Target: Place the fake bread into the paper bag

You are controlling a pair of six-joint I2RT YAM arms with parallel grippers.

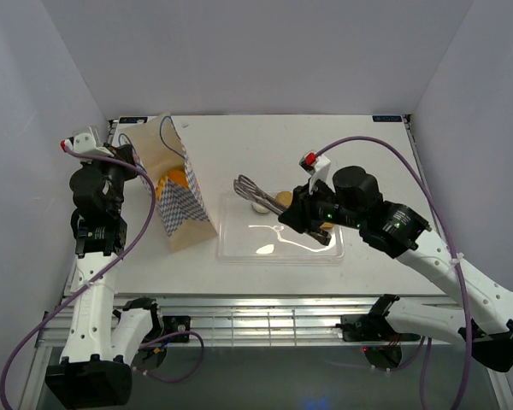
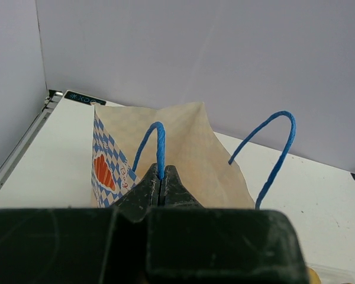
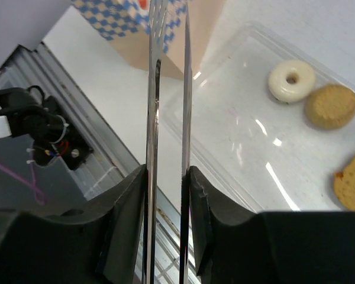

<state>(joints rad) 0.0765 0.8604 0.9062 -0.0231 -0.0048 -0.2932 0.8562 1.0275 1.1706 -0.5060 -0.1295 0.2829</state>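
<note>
The paper bag (image 1: 181,205) stands open at the left of the table, with an orange bread piece (image 1: 173,182) inside. My left gripper (image 2: 161,178) is shut on one blue cord handle (image 2: 158,145) of the bag (image 2: 183,148); the other handle (image 2: 279,148) hangs free. My right gripper (image 3: 167,177) is shut on metal tongs (image 3: 168,89), whose empty tips (image 1: 246,186) hover above the tray's far left. A white ring (image 3: 291,80), a round tan bun (image 3: 331,106) and a brown toast slice (image 3: 352,189) lie in the tray.
The clear flat plastic tray (image 1: 274,243) lies right of the bag, mid-table. White walls enclose the table on three sides. A metal rail runs along the near edge (image 1: 256,312).
</note>
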